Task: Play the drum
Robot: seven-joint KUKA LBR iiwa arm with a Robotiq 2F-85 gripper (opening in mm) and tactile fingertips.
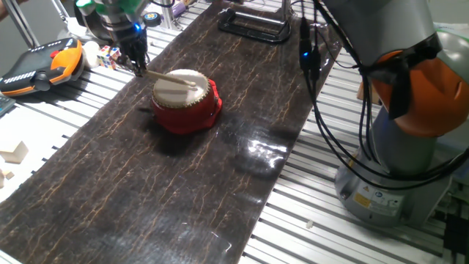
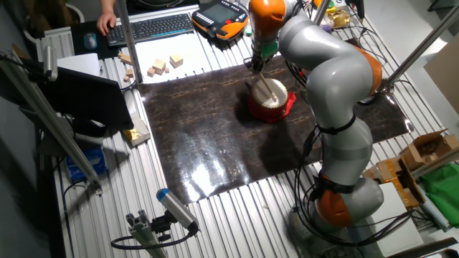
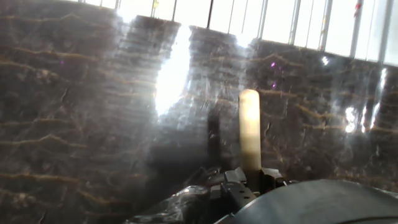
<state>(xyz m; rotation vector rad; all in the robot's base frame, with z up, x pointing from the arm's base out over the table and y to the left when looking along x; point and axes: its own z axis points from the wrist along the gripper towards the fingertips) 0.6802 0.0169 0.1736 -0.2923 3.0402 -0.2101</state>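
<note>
The red drum [image 1: 183,117] with its cream skin stands on the dark mat, left of middle; it also shows in the other fixed view [image 2: 270,112]. My gripper [image 1: 138,67] hangs just behind the drum's far-left edge and is shut on a thin pale wooden stick [image 1: 170,78]. The stick slants from the fingers across the skin, and its tip lies on or just above the skin. In the other fixed view the gripper [image 2: 255,67] holds the stick [image 2: 265,89] over the drum. In the hand view the stick [image 3: 250,130] juts out from the fingers [image 3: 268,177] over the mat; the drum is out of view there.
A dark marbled mat [image 1: 146,198] covers the slatted table. An orange teach pendant [image 1: 44,62] and small items lie at the far left. Wooden blocks [image 2: 165,64] and a keyboard [image 2: 154,27] lie beyond the mat. A black frame [image 1: 253,22] stands at the back. The arm's base [image 1: 396,154] is at the right.
</note>
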